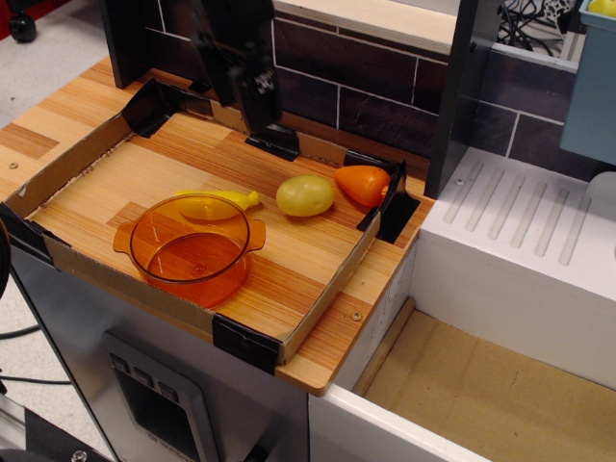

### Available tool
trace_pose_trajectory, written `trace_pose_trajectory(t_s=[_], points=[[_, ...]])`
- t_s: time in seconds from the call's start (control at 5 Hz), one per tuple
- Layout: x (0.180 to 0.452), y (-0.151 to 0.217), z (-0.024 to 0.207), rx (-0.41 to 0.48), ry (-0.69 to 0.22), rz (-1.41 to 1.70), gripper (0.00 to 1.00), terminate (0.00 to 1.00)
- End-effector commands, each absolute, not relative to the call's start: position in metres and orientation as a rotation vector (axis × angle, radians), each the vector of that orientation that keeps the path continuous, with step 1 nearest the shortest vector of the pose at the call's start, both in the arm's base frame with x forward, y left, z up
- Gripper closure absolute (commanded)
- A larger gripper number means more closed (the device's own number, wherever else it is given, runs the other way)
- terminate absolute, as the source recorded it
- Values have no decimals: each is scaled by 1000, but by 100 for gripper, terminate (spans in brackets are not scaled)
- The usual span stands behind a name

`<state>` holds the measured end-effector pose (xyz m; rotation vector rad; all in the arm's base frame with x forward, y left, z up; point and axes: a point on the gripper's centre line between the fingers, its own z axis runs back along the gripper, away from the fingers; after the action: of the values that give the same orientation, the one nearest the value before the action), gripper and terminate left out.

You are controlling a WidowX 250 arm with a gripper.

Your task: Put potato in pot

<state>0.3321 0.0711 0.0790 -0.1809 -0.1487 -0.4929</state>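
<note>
Nearest, the pot [192, 248] sits on the counter [289, 265]. Behind it to the right lies the potato [305, 194], untouched. Farther back, the blurred pincer [252, 91] hangs well apart from it, up-left; grip state unclear.

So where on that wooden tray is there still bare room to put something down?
Bare wood lies left of the pot, toward the back-left corner, and along the front-right edge below the potato. The back-right corner is crowded: potato and orange toy sit close together.
</note>
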Motion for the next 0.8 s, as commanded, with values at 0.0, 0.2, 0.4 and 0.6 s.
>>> trace_pose_trajectory(t_s=[0.0, 0.2, 0.4, 0.6], points=[[335, 52, 55, -137, -137, -481, 0, 0], [333, 42, 45, -141, -105, -481, 0, 0], [331, 34, 35, -140, -80, -472, 0, 0], [332, 33, 21, -83, -79, -470, 0, 0]])
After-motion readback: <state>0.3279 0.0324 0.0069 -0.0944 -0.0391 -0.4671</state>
